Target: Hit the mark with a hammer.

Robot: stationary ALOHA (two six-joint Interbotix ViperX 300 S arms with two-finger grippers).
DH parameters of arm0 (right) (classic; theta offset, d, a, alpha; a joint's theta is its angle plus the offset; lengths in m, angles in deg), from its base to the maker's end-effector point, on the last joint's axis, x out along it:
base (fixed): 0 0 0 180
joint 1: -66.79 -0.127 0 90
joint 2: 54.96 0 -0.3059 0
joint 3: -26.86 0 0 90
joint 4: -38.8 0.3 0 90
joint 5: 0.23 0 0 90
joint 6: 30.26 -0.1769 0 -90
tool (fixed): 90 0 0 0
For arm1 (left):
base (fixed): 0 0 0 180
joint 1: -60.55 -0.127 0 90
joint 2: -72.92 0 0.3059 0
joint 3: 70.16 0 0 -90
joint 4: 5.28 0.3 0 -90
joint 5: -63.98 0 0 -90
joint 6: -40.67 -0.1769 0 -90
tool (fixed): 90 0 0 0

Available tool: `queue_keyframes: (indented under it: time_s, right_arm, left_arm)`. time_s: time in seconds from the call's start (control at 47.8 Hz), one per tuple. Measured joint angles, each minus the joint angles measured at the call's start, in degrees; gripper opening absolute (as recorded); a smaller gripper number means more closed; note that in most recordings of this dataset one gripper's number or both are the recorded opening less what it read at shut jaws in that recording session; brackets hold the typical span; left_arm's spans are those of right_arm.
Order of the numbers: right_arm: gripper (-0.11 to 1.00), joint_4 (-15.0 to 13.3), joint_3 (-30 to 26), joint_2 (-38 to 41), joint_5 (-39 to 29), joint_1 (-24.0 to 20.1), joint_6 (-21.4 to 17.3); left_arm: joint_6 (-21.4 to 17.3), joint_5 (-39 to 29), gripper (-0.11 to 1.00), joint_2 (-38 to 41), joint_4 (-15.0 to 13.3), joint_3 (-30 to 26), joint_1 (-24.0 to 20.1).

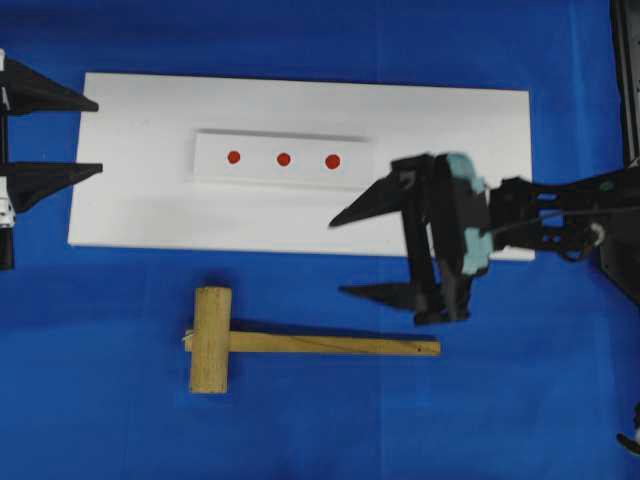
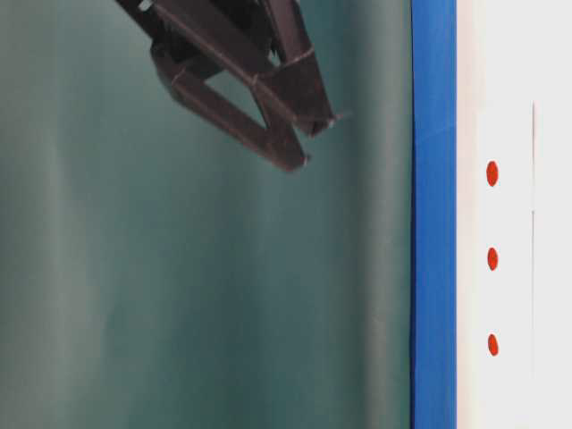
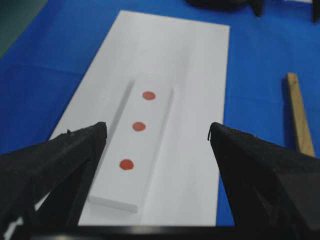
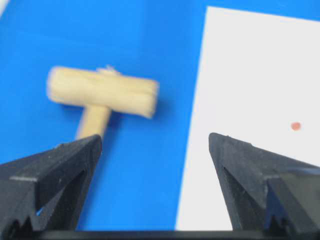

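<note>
Two claws, both spread and empty: left claw (image 1: 50, 135) at white board's (image 1: 150, 215) end; right claw (image 1: 365, 250) above hammer (image 1: 212, 340) handle, board's near edge.

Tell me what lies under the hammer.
The hammer lies flat on the blue cloth, below the white board in the overhead view and off it. Whatever is under the cloth is covered.

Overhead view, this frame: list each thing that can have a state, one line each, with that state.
hammer: lying flat on the blue cloth, ungripped, handle pointing right
right gripper: open, holding nothing, above the handle end
left gripper: open, holding nothing, at the board's left edge
white board: flat on the cloth
marked strip: flat on the board, three red marks uncovered
</note>
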Motion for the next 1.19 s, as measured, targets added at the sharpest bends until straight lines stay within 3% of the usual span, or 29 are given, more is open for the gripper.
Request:
queue_keyframes:
  time_s: [0.293, 0.523, 0.815, 1.024, 1.192]
  right_arm:
    - [0.80, -0.3, 9.1, -15.6, -4.0, 8.4, 2.7]
    - [0.80, -0.4, 16.6, -30.1, -9.6, 10.8, 3.6]
    - [0.80, 0.4, 28.8, -44.5, -8.1, 11.6, 3.1]
    - [0.80, 3.9, 36.7, -47.5, -1.9, 11.6, 2.8]
    - [0.78, 4.5, 38.4, -46.5, 0.8, 9.9, 2.7]
  left_arm:
    - [-1.1, -2.5, 0.81, -3.2, 0.0, 0.0, 1.9]
    - [-4.1, -2.8, 0.81, -6.2, 0.0, 0.3, 3.5]
    - [-5.7, -3.3, 0.81, -9.7, 0.0, 3.0, 3.7]
    - [-6.0, -3.3, 0.81, -10.7, 0.1, 5.4, 4.1]
    - [-6.0, -3.3, 0.81, -10.8, 0.0, 6.6, 4.8]
